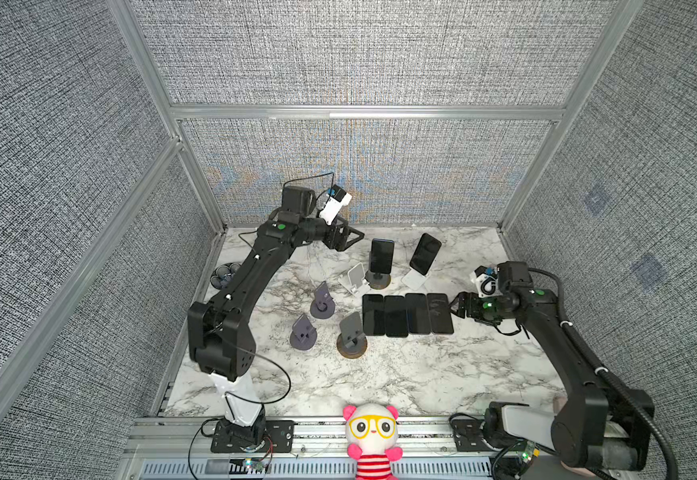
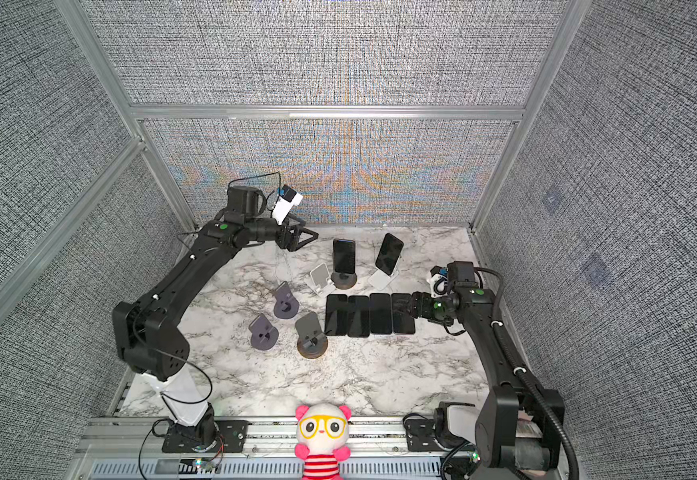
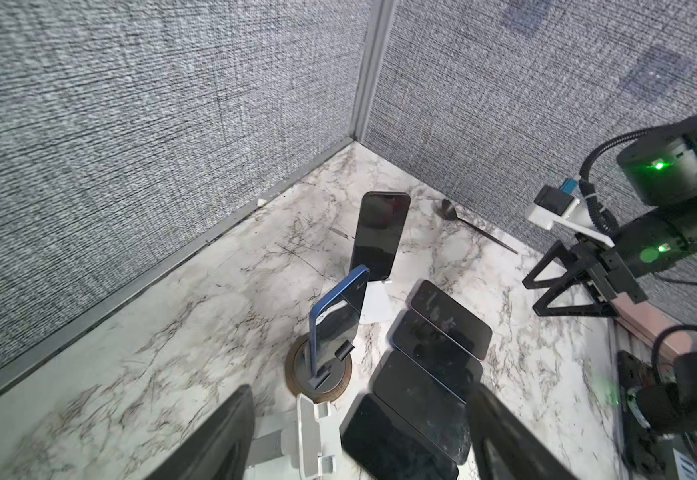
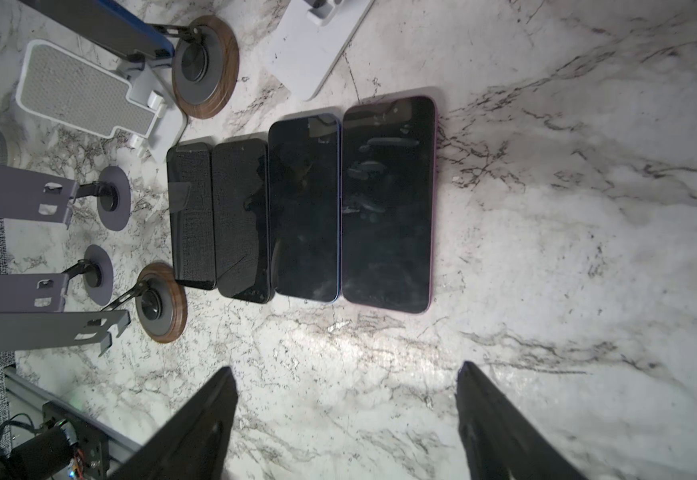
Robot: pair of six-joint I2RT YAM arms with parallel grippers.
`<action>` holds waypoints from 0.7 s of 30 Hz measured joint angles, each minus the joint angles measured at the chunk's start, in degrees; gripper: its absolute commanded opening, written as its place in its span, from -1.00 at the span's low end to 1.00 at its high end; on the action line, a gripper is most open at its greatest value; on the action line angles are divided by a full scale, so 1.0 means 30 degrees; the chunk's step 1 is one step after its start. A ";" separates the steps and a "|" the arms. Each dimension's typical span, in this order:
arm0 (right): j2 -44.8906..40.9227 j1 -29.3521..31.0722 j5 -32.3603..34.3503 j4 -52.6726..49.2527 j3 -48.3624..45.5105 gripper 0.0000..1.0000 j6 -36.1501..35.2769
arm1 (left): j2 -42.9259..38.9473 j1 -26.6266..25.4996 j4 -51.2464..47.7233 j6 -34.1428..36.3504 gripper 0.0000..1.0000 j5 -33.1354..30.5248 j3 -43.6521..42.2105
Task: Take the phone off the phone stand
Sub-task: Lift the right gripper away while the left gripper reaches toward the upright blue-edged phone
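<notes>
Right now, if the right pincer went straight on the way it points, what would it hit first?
Probably the nearest phone in the flat row. The open right pincer points at it, though it may touch the marble table first.

L wrist view: left gripper (image 3: 359, 392) fingers (image 3: 222, 436) blurry & clipped by the frame edge, same w/ the closest flat phone (image 3: 396, 446). R wrist view: blue phone (image 4: 101, 25) + white stand (image 4: 313, 45) only partly in frame. Dark thing (image 1: 220, 276) behind left arm (image 1: 251, 278), can't tell what.
</notes>
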 measured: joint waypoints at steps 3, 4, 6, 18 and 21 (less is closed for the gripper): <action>-0.0685 0.0015 -0.0044 -0.0481 -0.0189 0.55 -0.0080 | 0.2106 -0.0277 -0.2426 0.1457 0.60 0.0219 0.3191; -0.0867 0.0015 -0.0029 -0.0714 -0.0270 0.55 -0.0153 | 0.2761 -0.0430 -0.3155 0.1967 0.60 0.0204 0.4044; -0.1137 0.0007 0.0015 -0.1049 -0.0401 0.54 -0.0262 | 0.3723 -0.0648 -0.4379 0.2645 0.60 0.0109 0.5195; -0.1450 -0.0022 -0.0262 -0.1326 -0.0546 0.48 -0.0452 | 0.6972 -0.1705 -0.5909 0.3949 0.62 -0.0896 0.7949; -0.1231 -0.0036 -0.0270 -0.1443 -0.0393 0.48 -0.0517 | 0.7548 -0.2069 -0.5894 0.3949 0.62 -0.0976 0.8568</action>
